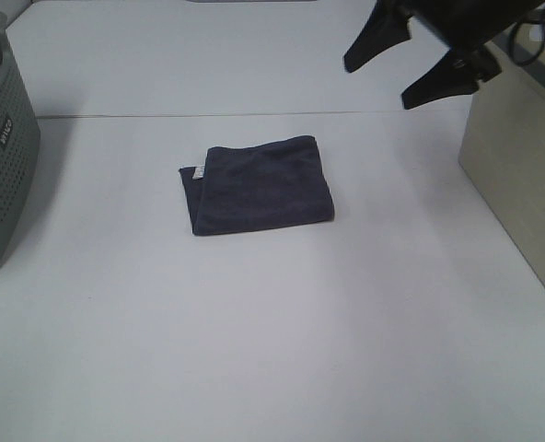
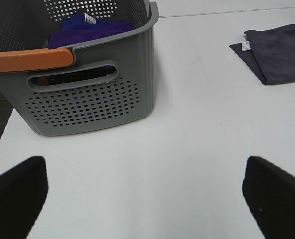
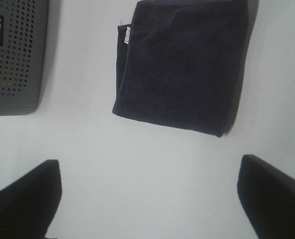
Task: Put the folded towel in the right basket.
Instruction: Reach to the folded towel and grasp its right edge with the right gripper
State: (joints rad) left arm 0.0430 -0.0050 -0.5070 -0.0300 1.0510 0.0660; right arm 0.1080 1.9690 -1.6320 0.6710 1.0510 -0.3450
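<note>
The folded dark grey towel (image 1: 259,184) lies flat on the white table, mid-table, with a small white tag at its left edge. It also shows in the left wrist view (image 2: 282,52) and the right wrist view (image 3: 180,64). My right gripper (image 1: 407,66) is open and empty, held high above the table to the back right of the towel; in its wrist view (image 3: 148,164) the towel lies beyond its fingertips. My left gripper (image 2: 143,164) is open and empty, high over the table near the grey basket, out of the high view. A beige container (image 1: 521,175) stands at the right edge; its inside is hidden.
A grey perforated basket (image 1: 1,138) stands at the left edge; the left wrist view shows its wall (image 2: 87,84), its orange handle (image 2: 28,59) and purple-blue cloth (image 2: 95,27) inside. Its wall also shows in the right wrist view (image 3: 13,55). A table seam (image 1: 208,115) runs behind the towel.
</note>
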